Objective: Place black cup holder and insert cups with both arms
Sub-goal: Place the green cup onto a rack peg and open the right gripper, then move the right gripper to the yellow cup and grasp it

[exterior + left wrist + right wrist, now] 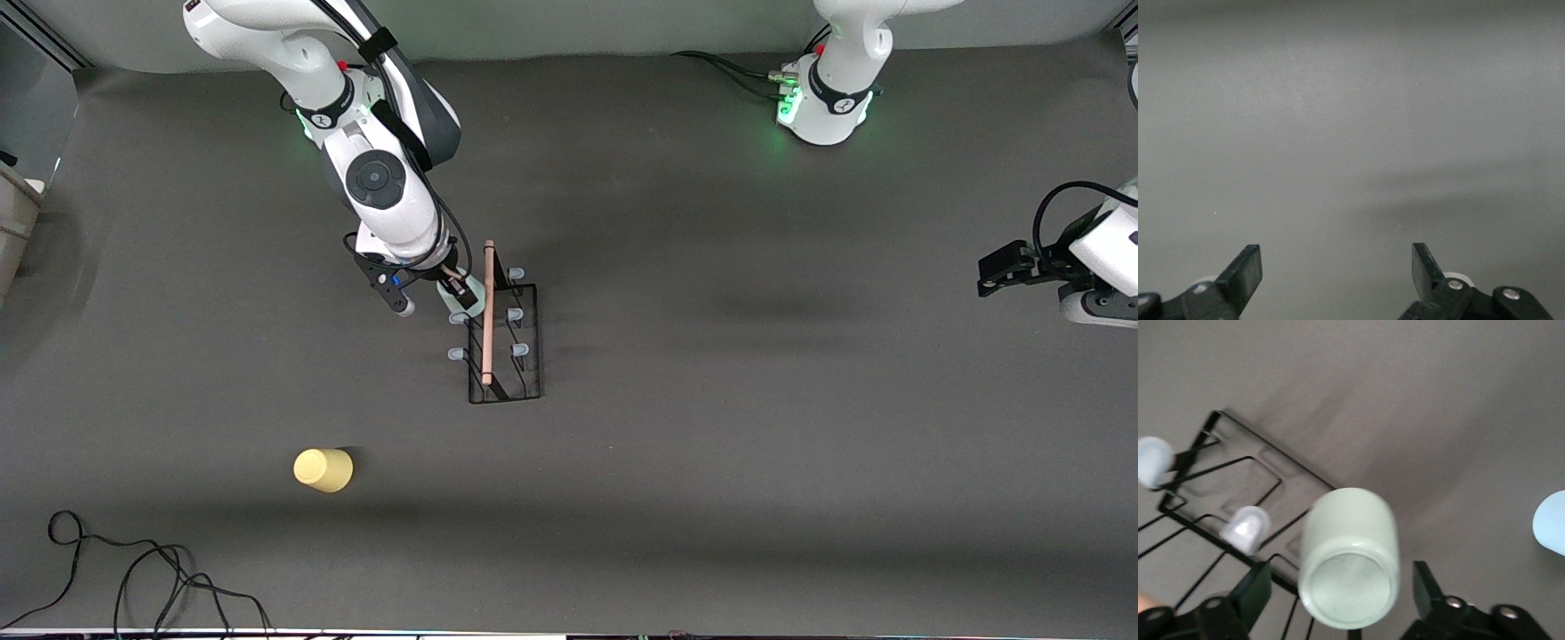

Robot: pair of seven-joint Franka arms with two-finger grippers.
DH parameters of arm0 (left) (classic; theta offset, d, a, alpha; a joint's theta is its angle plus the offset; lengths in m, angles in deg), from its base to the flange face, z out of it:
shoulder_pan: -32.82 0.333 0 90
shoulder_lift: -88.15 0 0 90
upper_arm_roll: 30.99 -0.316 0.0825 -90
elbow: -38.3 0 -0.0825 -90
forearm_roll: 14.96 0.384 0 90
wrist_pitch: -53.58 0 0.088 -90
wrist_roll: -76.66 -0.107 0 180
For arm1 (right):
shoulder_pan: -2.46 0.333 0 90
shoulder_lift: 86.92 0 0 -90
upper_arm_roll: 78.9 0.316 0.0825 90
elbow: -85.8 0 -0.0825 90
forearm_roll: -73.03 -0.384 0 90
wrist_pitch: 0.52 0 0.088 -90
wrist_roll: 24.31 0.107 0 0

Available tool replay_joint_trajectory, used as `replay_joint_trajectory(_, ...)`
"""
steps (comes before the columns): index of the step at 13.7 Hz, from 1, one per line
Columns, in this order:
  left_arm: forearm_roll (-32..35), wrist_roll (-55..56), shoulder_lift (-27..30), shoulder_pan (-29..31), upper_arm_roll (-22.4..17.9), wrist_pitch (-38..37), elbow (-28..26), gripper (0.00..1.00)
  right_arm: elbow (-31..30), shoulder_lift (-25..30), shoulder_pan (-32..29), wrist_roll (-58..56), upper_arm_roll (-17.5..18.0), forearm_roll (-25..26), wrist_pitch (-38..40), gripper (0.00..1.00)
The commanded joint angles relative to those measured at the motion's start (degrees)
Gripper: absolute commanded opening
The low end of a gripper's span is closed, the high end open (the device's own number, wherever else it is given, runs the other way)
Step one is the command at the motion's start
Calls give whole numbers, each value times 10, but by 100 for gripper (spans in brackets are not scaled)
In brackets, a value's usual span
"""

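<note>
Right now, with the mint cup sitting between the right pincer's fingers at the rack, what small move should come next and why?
Probably lift the right pincer straight away from the pale mint green plastic cup: its fingers stand apart beside the cup, which appears seated on a peg of the black wire rack, while the yellow plastic cup waits on the table.

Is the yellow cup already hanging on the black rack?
No, the yellow cup stands on the table, nearer the front camera than the black rack.
</note>
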Motion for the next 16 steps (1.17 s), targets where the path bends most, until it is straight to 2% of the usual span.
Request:
replay_joint_trajectory(1, -5, -11, 3, 4, 1, 8, -5, 100, 79, 12, 1, 9, -4, 2, 106, 100)
replay_joint_trajectory(4, -5, -11, 4, 3, 1, 7, -5, 100, 210, 9, -3, -24, -17, 10, 262, 100)
replay_joint_trajectory(7, -4, -10, 4, 3, 1, 5, -5, 100, 288, 10, -3, -173, -68, 10, 343, 100)
replay_joint_trajectory(10, -5, -10, 4, 3, 1, 5, -4, 100, 303, 5, -4, -446, -167, 7, 344, 100)
replay_joint_trajectory(12, -4, -10, 3, 3, 1, 5, -4, 100, 304, -16, -12, -645, -243, 1, 301, 100)
replay_joint_trajectory(13, -5, -10, 3, 3, 1, 6, -4, 100, 306, -32, -23, -722, -263, 1, 276, 100)
replay_joint_trajectory(15, -4, -10, 3, 4, 1, 7, -4, 100, 333, -72, -72, -813, -267, -29, 247, 100)
replay_joint_trajectory(16, -4, -10, 1, 3, 1, 8, -4, 100, 366, -104, -87, -836, -266, -42, 247, 100)
